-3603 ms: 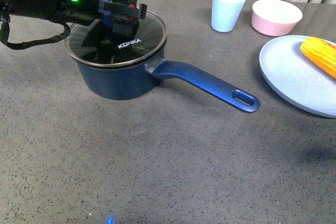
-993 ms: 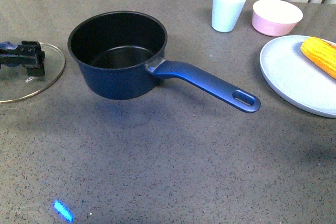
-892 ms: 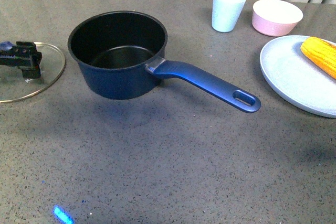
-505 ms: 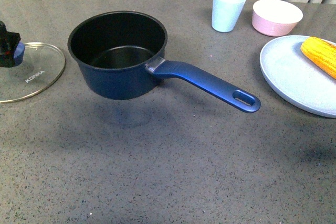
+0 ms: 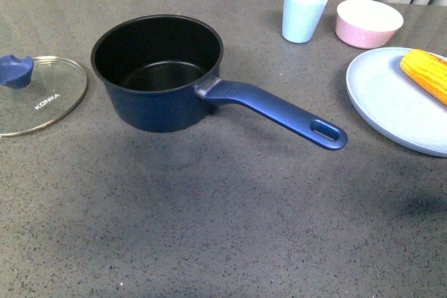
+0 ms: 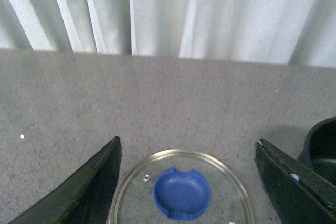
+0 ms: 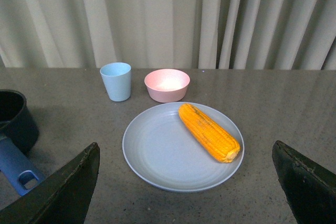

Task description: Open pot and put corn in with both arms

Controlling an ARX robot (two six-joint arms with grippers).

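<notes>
The navy-blue pot (image 5: 157, 75) stands open and empty, its long handle (image 5: 279, 113) pointing right toward the plate. Its glass lid (image 5: 38, 99) with a blue knob (image 5: 15, 70) lies flat on the table left of the pot. The corn (image 5: 426, 73) lies on a pale blue plate (image 5: 391, 102) at the right. Neither arm shows in the front view. My left gripper (image 6: 186, 190) is open above the lid (image 6: 181, 192), fingers (image 6: 89, 187) wide on either side. My right gripper (image 7: 186, 182) is open, raised above the plate (image 7: 163, 150) and corn (image 7: 209, 131).
A pale blue cup (image 5: 303, 12) and a pink bowl (image 5: 368, 21) stand at the back right, beyond the plate. White curtains hang behind the table's far edge. The pot's rim (image 6: 323, 145) shows at the edge of the left wrist view.
My left gripper carried the lid off the pot, set it down at the left, let go and withdrew out of the front view. The pot, corn and plate have not moved.
</notes>
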